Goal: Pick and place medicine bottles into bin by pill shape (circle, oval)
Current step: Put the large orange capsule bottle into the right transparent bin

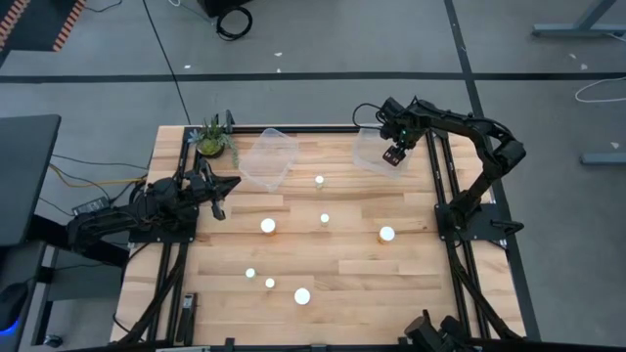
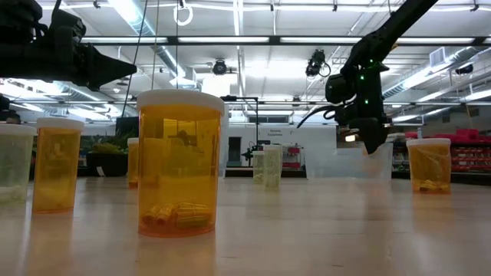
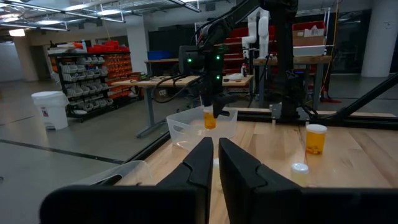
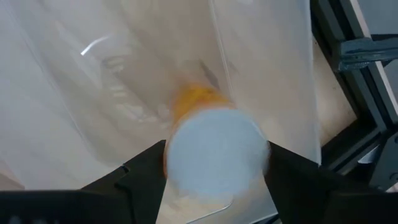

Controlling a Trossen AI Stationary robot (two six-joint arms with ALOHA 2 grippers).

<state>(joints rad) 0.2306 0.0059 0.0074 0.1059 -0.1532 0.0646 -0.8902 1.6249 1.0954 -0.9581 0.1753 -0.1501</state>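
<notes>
My right gripper hangs over the clear bin at the table's far right, opening around a medicine bottle with a white cap and an orange body. The bottle also shows in the left wrist view, in that bin. My left gripper is shut and empty at the table's left, near the second clear bin. Several other medicine bottles stand upright on their bases on the table, among them one at the middle and one toward the right. My right gripper is letting go of the bottle's white cap, with one finger on each side. The fingers point down from above. The bottle is upright below them, its orange body inside the bin.
A green potted plant stands at the far left corner beside the left bin. Bottles near the front stand in the low view. Black frame rails run along the table's edges.
</notes>
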